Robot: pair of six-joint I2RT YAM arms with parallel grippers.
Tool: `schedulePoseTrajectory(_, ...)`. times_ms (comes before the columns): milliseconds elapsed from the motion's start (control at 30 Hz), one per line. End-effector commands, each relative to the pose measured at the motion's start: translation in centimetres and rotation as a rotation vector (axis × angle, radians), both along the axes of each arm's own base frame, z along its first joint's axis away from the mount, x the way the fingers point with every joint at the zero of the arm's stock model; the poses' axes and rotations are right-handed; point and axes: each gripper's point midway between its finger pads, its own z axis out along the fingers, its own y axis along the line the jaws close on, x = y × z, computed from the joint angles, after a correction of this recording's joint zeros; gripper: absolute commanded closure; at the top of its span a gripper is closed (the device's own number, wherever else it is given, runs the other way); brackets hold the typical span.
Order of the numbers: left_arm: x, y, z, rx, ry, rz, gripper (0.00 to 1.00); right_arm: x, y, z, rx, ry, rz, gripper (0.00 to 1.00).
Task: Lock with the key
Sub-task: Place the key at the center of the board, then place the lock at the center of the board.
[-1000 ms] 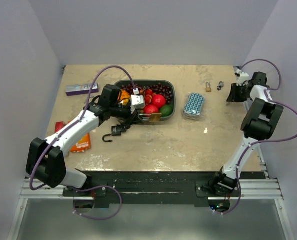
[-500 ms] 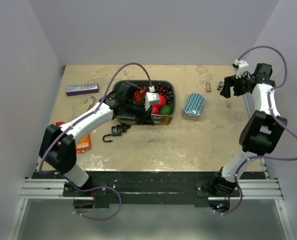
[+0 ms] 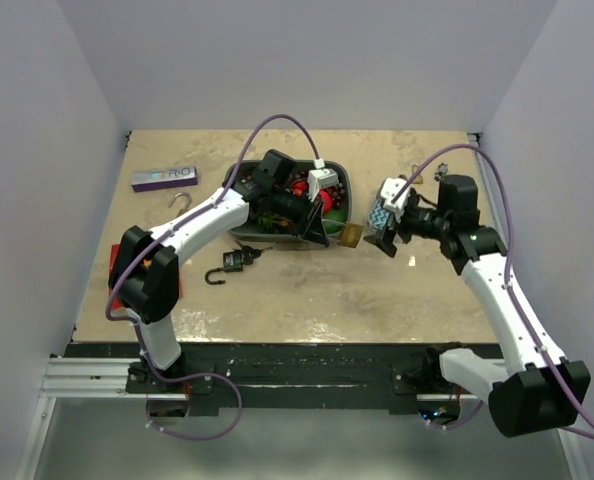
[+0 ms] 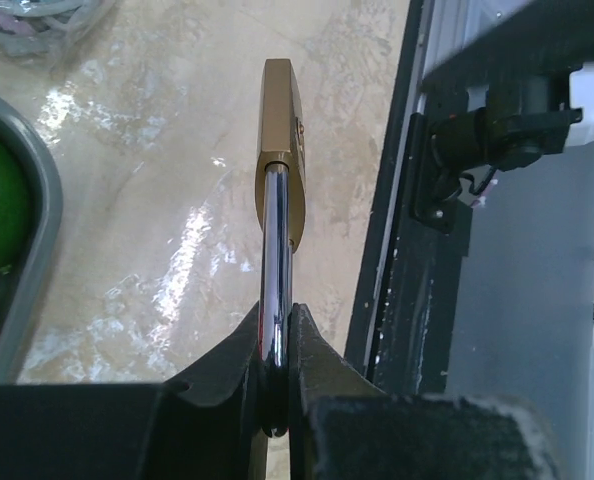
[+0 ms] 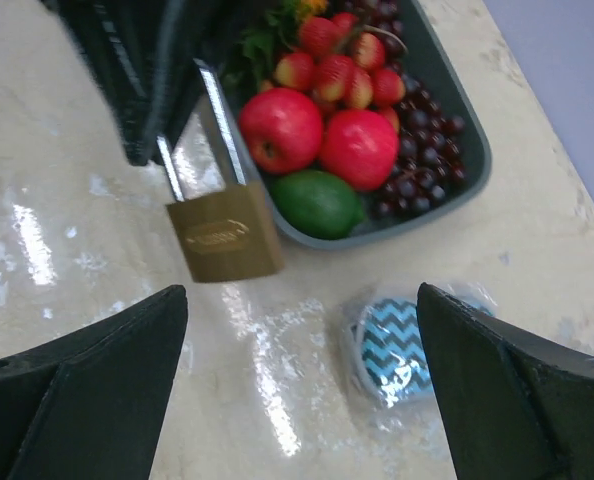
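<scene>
- Top external view: the table point(image 3: 307, 290) carries a fruit tray point(image 3: 343, 190).
- The left gripper point(image 4: 277, 335) is clenched on the shackle of the brass padlock point(image 4: 280, 150), holding it out just beyond the tray.
- The right gripper point(image 5: 299, 300) faces it, spread wide and empty.
- Judged step: presenting the lock. Next, the right gripper takes the padlock from the left; neither claw holds the key.

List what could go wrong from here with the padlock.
1. The left claw pinches the padlock only by its thin shackle, leaving the body unsupported. A nudge from the right claw could swing it or pull it loose.
2. The right claw is open and empty, and no key shows in either wrist view, so locking may stall.
3. The padlock sits near the tray, so a swing might knock the rim.
</scene>
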Motion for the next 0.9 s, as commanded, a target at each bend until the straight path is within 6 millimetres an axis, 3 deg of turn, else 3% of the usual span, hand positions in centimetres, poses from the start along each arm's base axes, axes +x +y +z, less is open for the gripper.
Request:
schedulePoseTrajectory(0,-1.1,-1.7,5.0,-0.151,0.019,-0.064,1.00,-1.9,3.2,0.4,-0.032,-0.146,0.130,0.01)
schedulePoseTrajectory(200,-2.0,-1.8,5.3,-0.186,0.046,-0.101,1.00,-4.0,5.1,-1.8,-0.109,-0.190,0.241,0.01)
schedulePoseTrajectory(400,-3.3,-2.0,5.7,-0.211,0.072,-0.149,1.00,-3.4,5.5,-3.3,-0.169,-0.258,0.268,0.04)
schedulePoseTrajectory(633,-3.4,-1.9,5.5,-0.208,0.078,-0.143,1.00,-2.5,5.4,-2.7,-0.182,-0.344,0.239,0.23)
schedulePoseTrajectory(867,-3.2,-2.2,5.3,-0.214,0.107,-0.139,1.00,-2.7,5.0,-2.2,-0.194,-0.399,0.217,0.30)
